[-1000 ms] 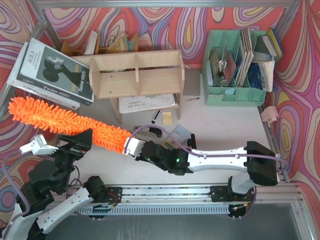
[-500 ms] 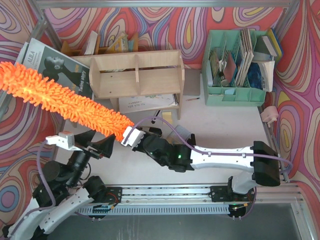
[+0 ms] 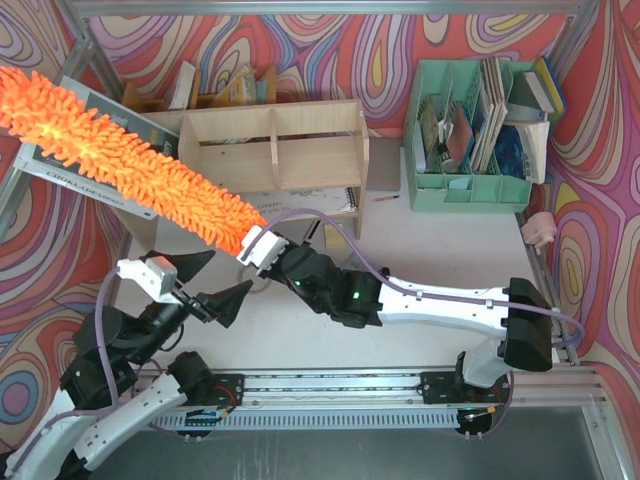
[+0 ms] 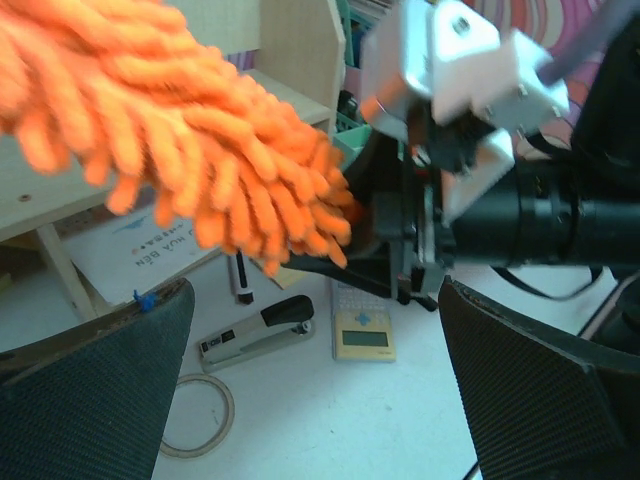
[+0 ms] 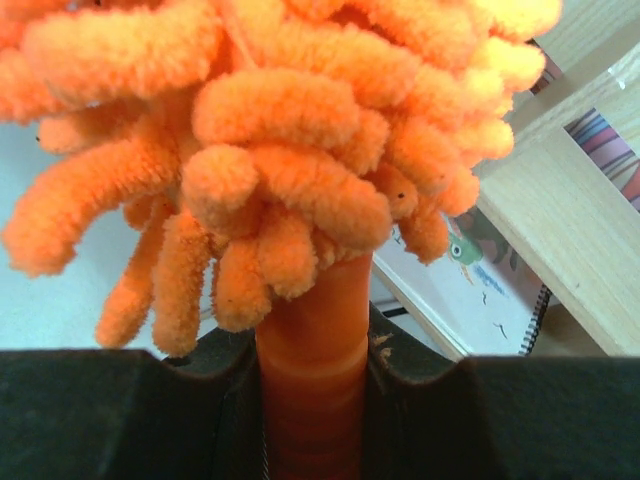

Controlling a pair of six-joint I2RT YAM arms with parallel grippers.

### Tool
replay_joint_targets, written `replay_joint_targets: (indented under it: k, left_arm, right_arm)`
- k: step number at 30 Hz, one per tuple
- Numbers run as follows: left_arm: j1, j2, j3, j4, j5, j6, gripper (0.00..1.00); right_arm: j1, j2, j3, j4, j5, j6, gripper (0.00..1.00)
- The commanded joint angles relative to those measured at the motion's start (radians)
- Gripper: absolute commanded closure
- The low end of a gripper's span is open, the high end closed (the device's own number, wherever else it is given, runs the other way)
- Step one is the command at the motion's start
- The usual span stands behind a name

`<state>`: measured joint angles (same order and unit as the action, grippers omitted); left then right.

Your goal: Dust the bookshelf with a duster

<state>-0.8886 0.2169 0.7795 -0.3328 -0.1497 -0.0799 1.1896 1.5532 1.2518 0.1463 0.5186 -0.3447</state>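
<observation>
Right: right gripper (image 3: 257, 246) is clenched on the duster (image 3: 120, 160) by its smooth orange plastic handle (image 5: 312, 340). The fluffy chenille head slants up-left over the book stack (image 3: 75, 175), beside the plywood bookshelf (image 3: 275, 150). Left gripper (image 3: 230, 271) is spread wide and empty. Stapler (image 4: 262, 328), tape ring (image 4: 198, 412) and calculator (image 4: 365, 335) lie underneath.

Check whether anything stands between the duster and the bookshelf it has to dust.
Nothing visible does. The duster, its handle clamped in the right pincer, slants past the left end of the bookshelf with only air between. Its head hangs over the magazines left of the shelf.
</observation>
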Motion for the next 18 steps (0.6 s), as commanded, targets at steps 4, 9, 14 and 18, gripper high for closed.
replay_joint_targets:
  k: [4, 9, 14, 18]
  left_arm:
    - [0.065, -0.013, -0.011, -0.03, 0.168, 0.025, 0.02]
    - [0.065, -0.086, -0.022, -0.008, 0.029, 0.007, 0.02]
    - [0.108, -0.142, -0.03, 0.003, -0.085, 0.017, 0.02]
    - [0.178, -0.159, -0.046, 0.023, -0.123, -0.001, 0.02]
  right_arm:
    - [-0.069, 0.031, 0.126, -0.065, -0.08, 0.099, 1.0]
    - [-0.07, 0.086, 0.134, -0.066, -0.116, 0.193, 1.0]
    - [-0.07, 0.125, 0.126, -0.047, -0.13, 0.27, 1.0]
    - [-0.069, 0.139, 0.121, -0.037, -0.14, 0.349, 1.0]
